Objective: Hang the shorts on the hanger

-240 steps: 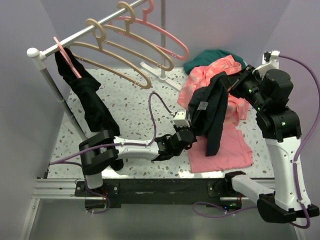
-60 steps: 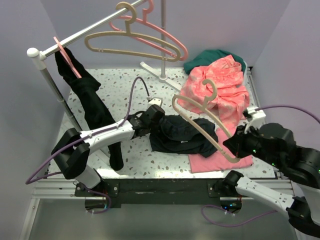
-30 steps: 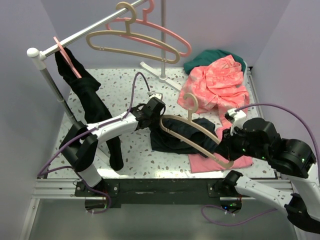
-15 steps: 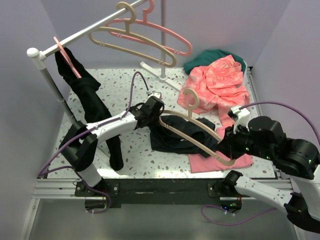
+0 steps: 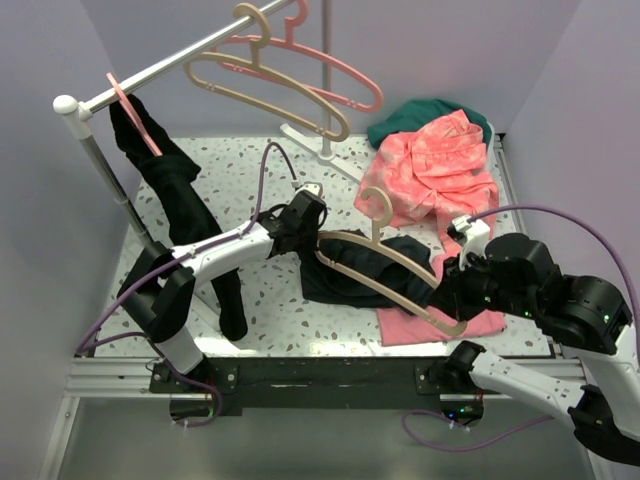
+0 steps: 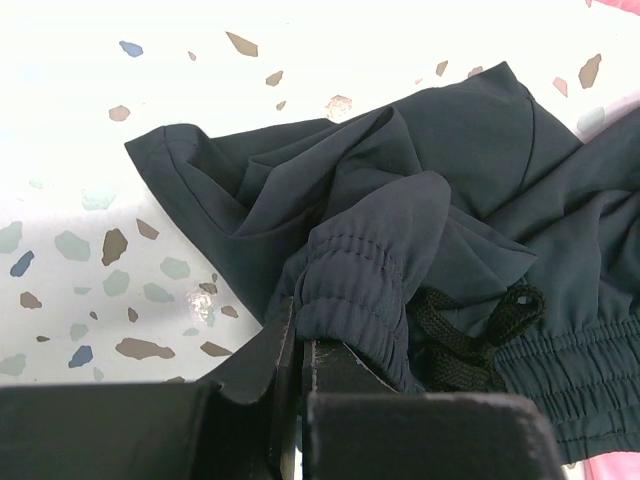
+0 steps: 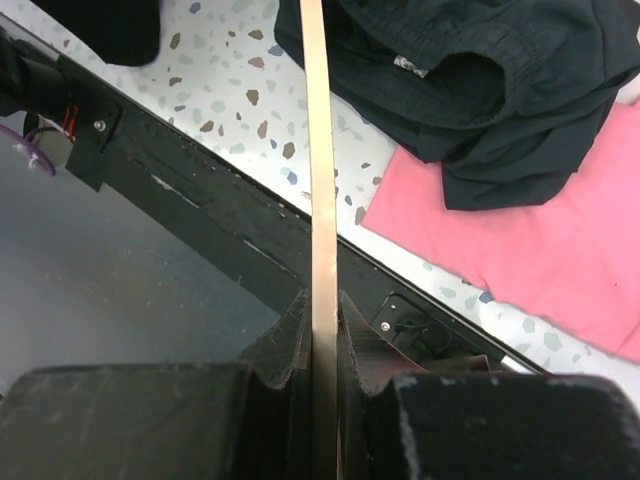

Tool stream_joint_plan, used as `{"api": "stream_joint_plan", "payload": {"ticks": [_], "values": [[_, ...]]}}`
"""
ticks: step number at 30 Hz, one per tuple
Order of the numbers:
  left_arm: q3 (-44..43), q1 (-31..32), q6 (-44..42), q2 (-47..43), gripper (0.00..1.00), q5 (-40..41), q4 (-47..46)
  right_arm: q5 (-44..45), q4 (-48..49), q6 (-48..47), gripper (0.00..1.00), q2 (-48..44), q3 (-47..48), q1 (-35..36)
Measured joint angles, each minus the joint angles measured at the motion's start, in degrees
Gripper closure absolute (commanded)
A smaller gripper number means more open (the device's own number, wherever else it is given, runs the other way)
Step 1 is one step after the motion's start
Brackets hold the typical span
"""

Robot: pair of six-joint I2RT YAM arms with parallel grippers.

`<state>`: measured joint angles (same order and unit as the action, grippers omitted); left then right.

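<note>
The shorts (image 5: pixel 350 275) lie in a dark crumpled heap on the speckled table, mid-front. My left gripper (image 5: pixel 312 226) is at their far left edge, shut on a fold of the elastic waistband (image 6: pixel 350 280), with the drawstring (image 6: pixel 480 325) beside it. The beige hanger (image 5: pixel 385 265) hovers slanted over the shorts with its hook (image 5: pixel 378 205) pointing away. My right gripper (image 5: pixel 443 305) is shut on the hanger's near end. In the right wrist view the hanger's bar (image 7: pixel 318 150) runs straight out from between the closed jaws, past the shorts (image 7: pixel 470 70).
A rail (image 5: pixel 160 72) at the back left carries a beige hanger (image 5: pixel 265 85), a pink hanger (image 5: pixel 335 70) and a long black garment (image 5: pixel 175 200). Pink cloth (image 5: pixel 440 165) and teal cloth (image 5: pixel 420 112) are piled at the back right. A flat pink cloth (image 5: pixel 400 325) lies under the shorts' near edge.
The held hanger has shifted slightly over the shorts; the beige hanger on the rail keeps swinging. My left gripper stays at the waistband.
</note>
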<state>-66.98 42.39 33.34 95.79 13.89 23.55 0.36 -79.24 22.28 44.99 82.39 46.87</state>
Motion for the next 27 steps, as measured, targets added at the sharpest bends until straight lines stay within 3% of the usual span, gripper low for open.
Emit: {"api": "stream_joint_plan", "payload": {"ticks": [14,21,27], "values": [[1.7,1.6,-3.0,-5.4,1.0,-0.1,1.4,1.0,2.5,1.1,1.0,-4.8,-11.5,0.0],[1.7,8.4,-3.2,-8.7,1.0,5.9,5.7,-1.8,15.2,1.2,1.0,-12.4,-24.8,0.0],[1.7,9.4,-3.2,-10.4,0.98,9.4,9.4,-3.4,28.5,1.3,1.0,-20.9,-36.3,0.0]]}}
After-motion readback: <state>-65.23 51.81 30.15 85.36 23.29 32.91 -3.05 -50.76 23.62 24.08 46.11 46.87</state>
